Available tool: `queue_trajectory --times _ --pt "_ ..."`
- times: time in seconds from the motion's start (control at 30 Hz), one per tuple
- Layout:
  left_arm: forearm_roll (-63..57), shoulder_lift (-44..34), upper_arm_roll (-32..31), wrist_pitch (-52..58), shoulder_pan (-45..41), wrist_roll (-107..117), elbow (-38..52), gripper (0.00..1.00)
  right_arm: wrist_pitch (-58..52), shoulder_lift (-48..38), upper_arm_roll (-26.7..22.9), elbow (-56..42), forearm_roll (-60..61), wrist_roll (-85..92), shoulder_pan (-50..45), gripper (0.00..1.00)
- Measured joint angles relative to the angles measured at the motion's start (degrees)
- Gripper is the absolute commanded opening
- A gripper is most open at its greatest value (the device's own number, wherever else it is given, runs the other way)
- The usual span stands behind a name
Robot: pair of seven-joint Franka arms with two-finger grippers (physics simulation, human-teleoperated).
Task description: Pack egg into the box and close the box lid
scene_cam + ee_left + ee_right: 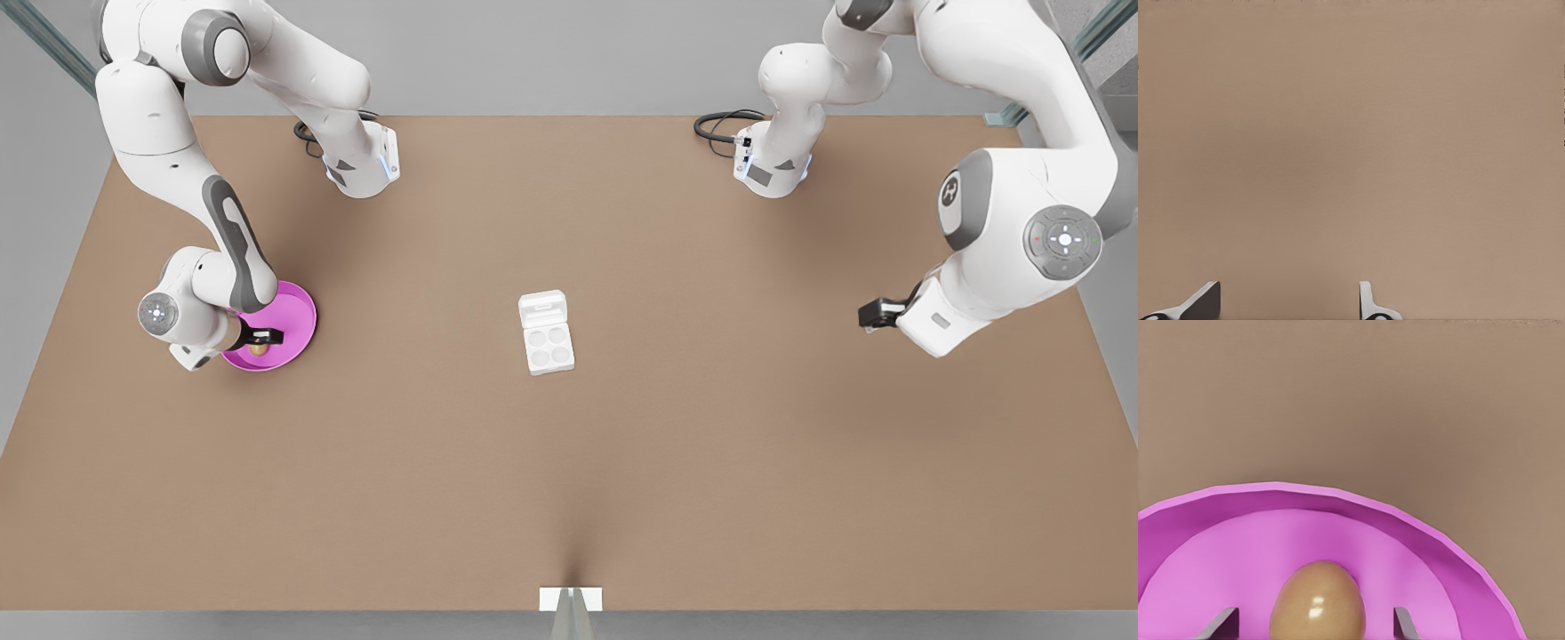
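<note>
The tan-brown egg [1317,603] lies in a round pink plate [1405,547] at the front view's left, egg [258,350] on plate [293,311]. My right gripper [1313,624] is open and low over the plate, one finger on each side of the egg with pink showing in both gaps; it shows as a dark gripper [260,339] in the front view. The white box [548,347] sits mid-table with four bare cups, its lid [543,308] folded open on the far side. My left gripper [868,314] waits at the front view's right, open [1286,303] over bare table.
The brown table [569,480] stretches wide between the plate and the box. Both arm bases [360,164] stand at the far edge with black cables beside them. A small white bracket [570,599] sits at the near edge.
</note>
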State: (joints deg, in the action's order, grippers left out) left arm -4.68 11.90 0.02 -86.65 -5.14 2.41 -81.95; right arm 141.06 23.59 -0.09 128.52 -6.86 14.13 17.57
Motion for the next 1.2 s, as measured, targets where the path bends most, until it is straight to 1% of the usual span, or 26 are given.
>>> queue_trajectory --times 0.03,0.13,0.47,0.53,0.57,0.67,1.2 --pt "-0.1 0.1 0.0 -0.5 -0.7 0.0 0.0 1.0 0.0 0.0 0.0 0.0 0.0 0.2 0.0 0.69" --pt "-0.4 0.2 0.0 -1.7 -1.2 0.0 0.0 1.0 0.1 0.0 0.0 0.0 0.0 0.9 0.0 0.64" --pt "-0.8 0.5 0.0 -3.6 -1.1 0.1 0.0 1.0 0.0 -0.1 0.2 0.5 0.0 2.3 -0.2 0.63" --pt "-0.9 0.5 0.0 -3.9 -1.1 0.1 0.0 1.0 -0.1 -0.2 0.2 0.5 0.0 2.5 -0.1 0.61" --pt "-0.9 0.6 0.0 -4.0 -1.1 0.1 0.0 1.0 -0.1 -0.2 0.2 0.5 0.0 2.6 -0.1 0.58" --pt "-0.9 0.6 0.0 -4.2 -1.1 0.1 0.0 1.0 -0.2 -0.2 0.2 0.4 0.0 2.8 -0.1 0.55" --pt "-0.9 0.7 0.0 -4.6 -1.1 0.1 0.0 1.0 -0.2 -0.7 0.3 -0.1 1.1 5.6 -0.2 0.55"
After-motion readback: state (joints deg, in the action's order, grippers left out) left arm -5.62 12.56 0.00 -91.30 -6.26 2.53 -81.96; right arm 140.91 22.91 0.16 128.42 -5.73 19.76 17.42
